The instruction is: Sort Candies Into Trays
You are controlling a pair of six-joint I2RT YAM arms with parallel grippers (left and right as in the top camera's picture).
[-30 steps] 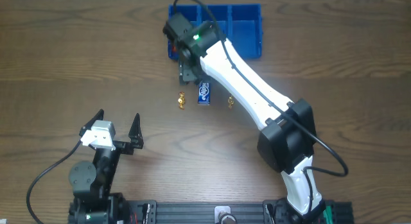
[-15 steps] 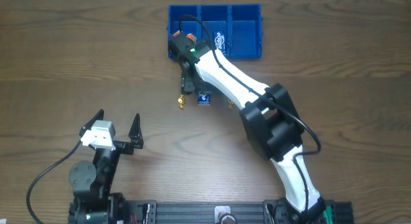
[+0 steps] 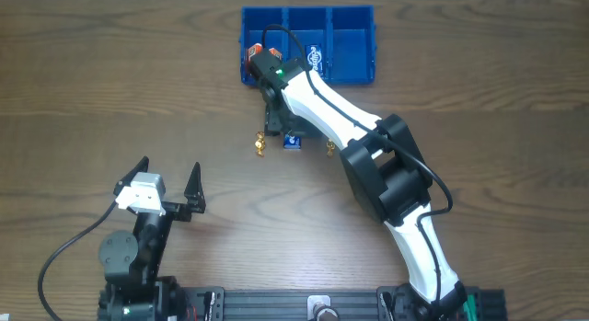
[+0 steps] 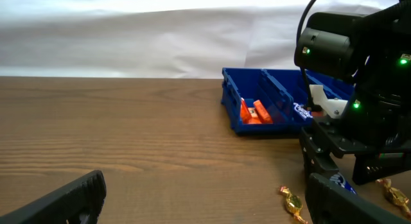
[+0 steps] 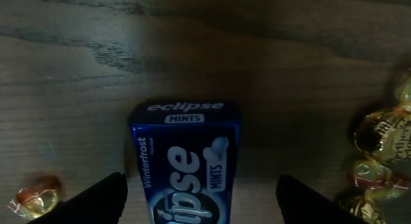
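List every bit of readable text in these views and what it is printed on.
"eclipse", small, on the blue mint box
"MINTS", under it, same box
"Winterfrost", along the box's edge
"MINTS", beside the large logo, which the frame cuts off
Gold candy wrappers: print blurred, unreadable
Packet in the blue tray: too small

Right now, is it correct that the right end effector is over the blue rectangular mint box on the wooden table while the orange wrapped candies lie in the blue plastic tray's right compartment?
Not quite. The top view shows the orange wrapped candies in the left compartment of the blue plastic tray. The right end effector is over the blue rectangular mint box on the wooden table.
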